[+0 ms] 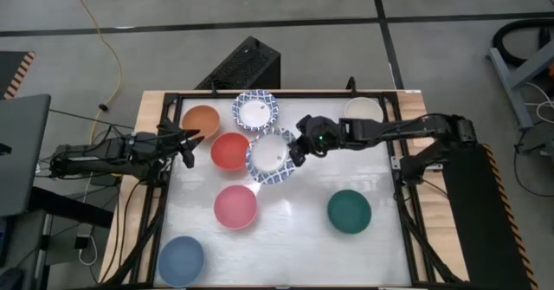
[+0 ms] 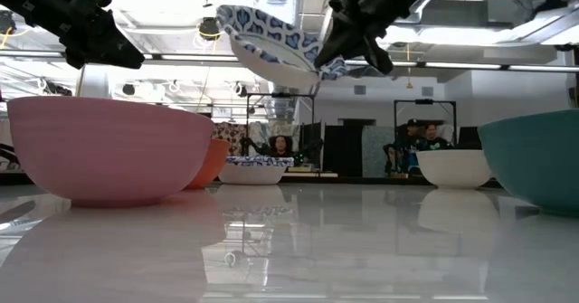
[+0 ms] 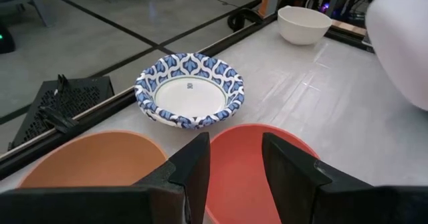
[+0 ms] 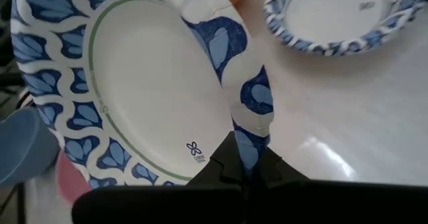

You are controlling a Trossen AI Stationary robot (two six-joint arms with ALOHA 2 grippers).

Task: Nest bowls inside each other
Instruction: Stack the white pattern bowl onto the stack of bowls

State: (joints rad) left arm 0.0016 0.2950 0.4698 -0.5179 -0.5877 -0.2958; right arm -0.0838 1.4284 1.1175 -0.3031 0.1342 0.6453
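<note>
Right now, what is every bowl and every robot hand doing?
Held patterned bowl: lifted off the table, tilted, pinched by its rim.
Right gripper: shut on that bowl's rim.
Left gripper: open, empty, between orange and red bowls.
Second patterned bowl: on the table, upright, empty.
Orange bowl: upright, empty.
Red bowl: upright, empty.
Pink bowl: upright, empty.
Green bowl: upright, empty.
Blue bowl: upright, empty.
Cream bowl: upright.

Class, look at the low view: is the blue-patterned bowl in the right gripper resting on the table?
No: the right gripper holds the blue-patterned bowl tilted, well above the table.
</note>
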